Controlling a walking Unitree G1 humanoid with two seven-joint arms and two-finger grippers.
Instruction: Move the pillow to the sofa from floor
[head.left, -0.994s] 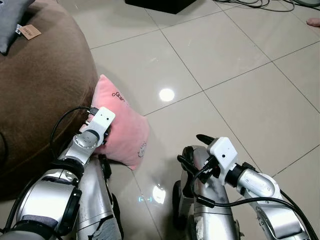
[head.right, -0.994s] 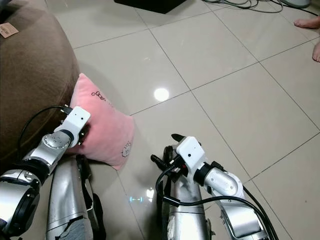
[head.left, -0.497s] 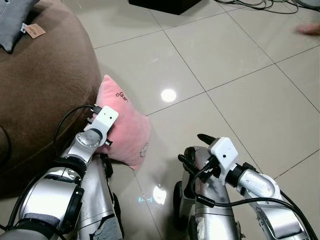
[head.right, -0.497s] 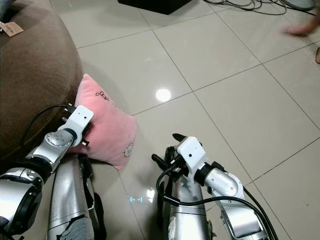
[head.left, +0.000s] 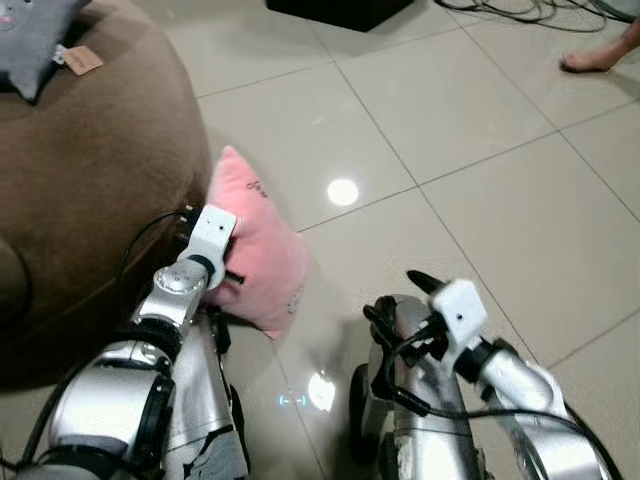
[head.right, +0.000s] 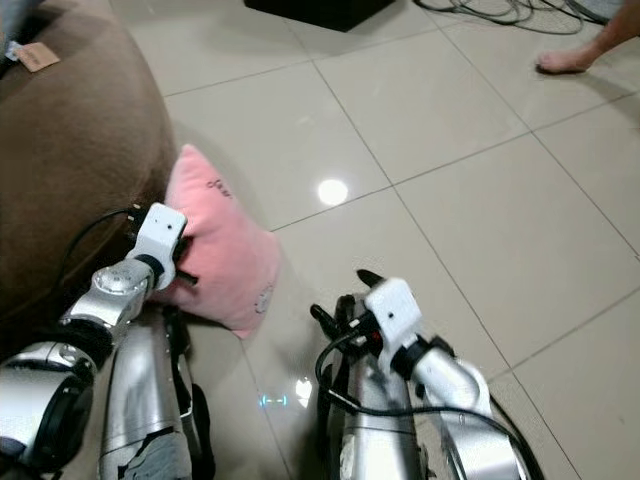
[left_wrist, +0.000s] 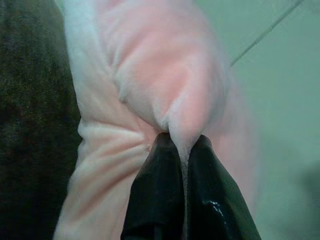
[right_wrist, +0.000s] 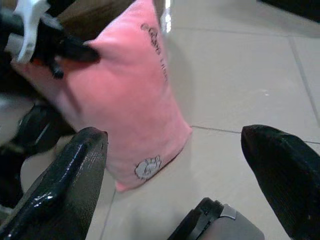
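Note:
A pink pillow stands on edge on the tiled floor, leaning against the brown sofa. My left gripper is shut on a fold of the pink pillow, its black fingers pinching the plush fabric. From the head, the left wrist sits against the pillow's near side. My right gripper is open low over the floor, to the right of the pillow and apart from it; its white wrist shows above my leg.
A grey cushion with a tag lies on the sofa top. A person's bare foot is at the far right, near cables and a black box. Open tiled floor stretches ahead.
The camera has shifted, so the scene sits lower and more rightward. The left gripper keeps its hold on the pillow. A person's foot has come further into view at the right.

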